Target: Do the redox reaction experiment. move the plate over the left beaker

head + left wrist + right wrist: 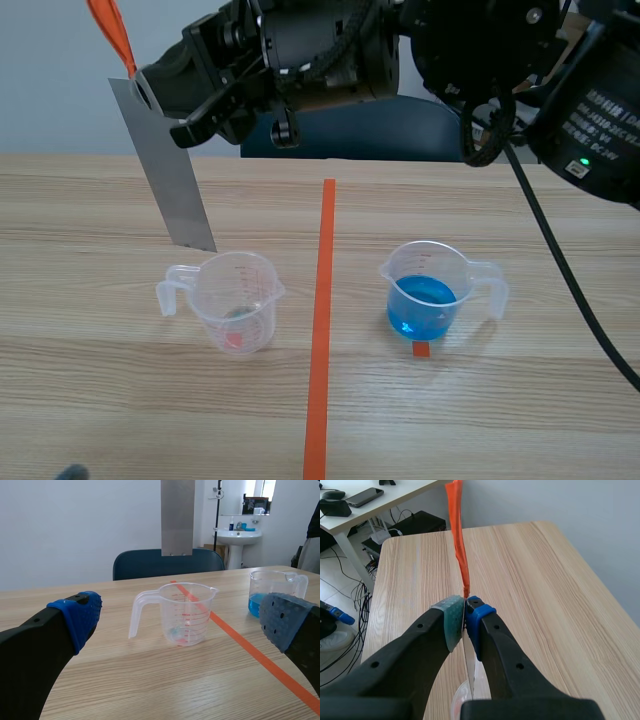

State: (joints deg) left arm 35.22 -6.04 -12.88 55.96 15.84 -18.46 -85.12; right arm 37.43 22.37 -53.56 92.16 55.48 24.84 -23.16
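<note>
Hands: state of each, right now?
Left hand: open, holding nothing.
Right hand: closed on the plate.

a pale wooden table fills the foreground, with a dark blue chair at its far side in front of a plain white wall. further back in the room a white pedestal washbasin stands below what looks like a small mirror, in bright, even light. off one end of the table the light floor carries a tangle of black cables beside a white desk on which a phone lies.
</note>
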